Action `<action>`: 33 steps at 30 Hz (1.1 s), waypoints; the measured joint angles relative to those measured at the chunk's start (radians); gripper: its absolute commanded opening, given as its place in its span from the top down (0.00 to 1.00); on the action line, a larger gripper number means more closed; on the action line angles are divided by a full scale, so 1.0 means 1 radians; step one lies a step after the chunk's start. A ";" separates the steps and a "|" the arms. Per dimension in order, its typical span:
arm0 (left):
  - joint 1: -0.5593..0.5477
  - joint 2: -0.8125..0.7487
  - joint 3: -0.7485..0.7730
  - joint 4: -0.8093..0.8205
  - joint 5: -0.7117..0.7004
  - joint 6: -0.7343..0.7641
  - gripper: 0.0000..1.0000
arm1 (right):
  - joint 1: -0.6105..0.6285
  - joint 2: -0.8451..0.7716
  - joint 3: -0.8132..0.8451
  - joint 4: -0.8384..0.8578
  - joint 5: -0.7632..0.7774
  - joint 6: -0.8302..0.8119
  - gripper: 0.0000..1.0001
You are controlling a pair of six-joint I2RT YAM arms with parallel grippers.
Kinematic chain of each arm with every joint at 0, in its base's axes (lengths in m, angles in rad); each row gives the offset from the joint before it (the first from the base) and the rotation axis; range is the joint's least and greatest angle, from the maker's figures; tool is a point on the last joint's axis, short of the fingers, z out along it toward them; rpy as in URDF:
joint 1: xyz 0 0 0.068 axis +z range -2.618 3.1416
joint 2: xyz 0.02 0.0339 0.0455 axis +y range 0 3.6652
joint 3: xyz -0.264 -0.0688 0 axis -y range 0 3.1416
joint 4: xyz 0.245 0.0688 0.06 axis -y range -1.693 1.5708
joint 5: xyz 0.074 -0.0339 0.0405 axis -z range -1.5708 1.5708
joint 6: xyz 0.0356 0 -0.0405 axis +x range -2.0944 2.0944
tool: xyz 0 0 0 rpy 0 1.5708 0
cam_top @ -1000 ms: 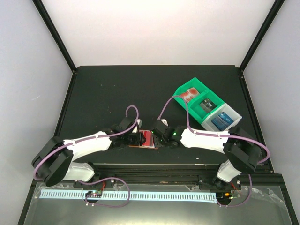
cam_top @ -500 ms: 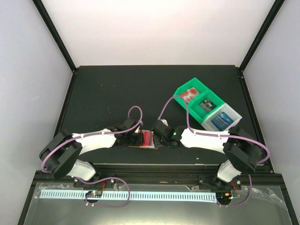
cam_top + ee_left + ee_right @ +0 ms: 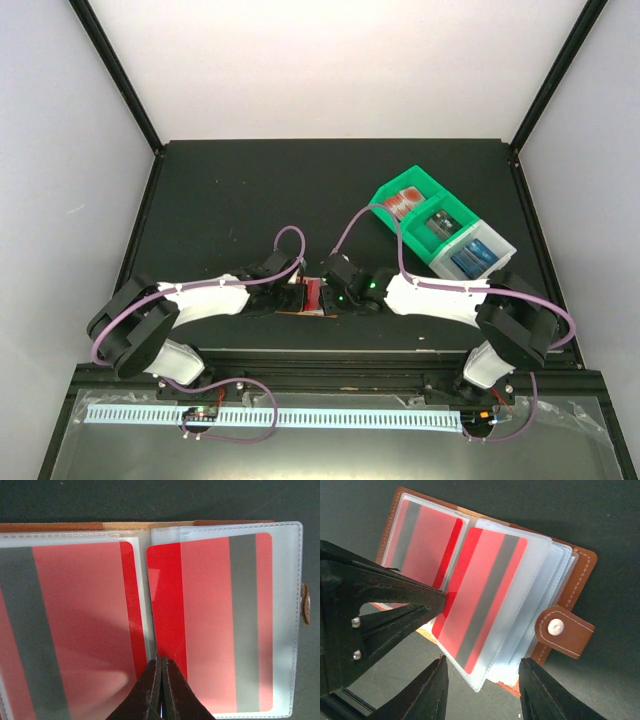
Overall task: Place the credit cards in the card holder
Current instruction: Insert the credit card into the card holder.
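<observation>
Well, the card holder [image 3: 312,298] lies open at lower centre, between both arms. The left gripper [image 3: 161,661], pinched shut, noses the red credit card [image 3: 210,620]. The right gripper [image 3: 482,690] stands half-spread and empty. The card looks stiff and slick and the clear sleeves [image 3: 540,580] floppy, so I'd push on card edges.

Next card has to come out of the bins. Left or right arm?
Right. The green bin and the grey bin sit on its side, and the right gripper is open and empty beside the card holder. The left gripper is shut, tips at a red card in the holder.
</observation>
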 measured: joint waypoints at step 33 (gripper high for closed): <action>0.000 -0.172 -0.016 -0.040 -0.119 -0.025 0.84 | 0.000 0.133 0.075 0.123 -0.122 -0.011 0.59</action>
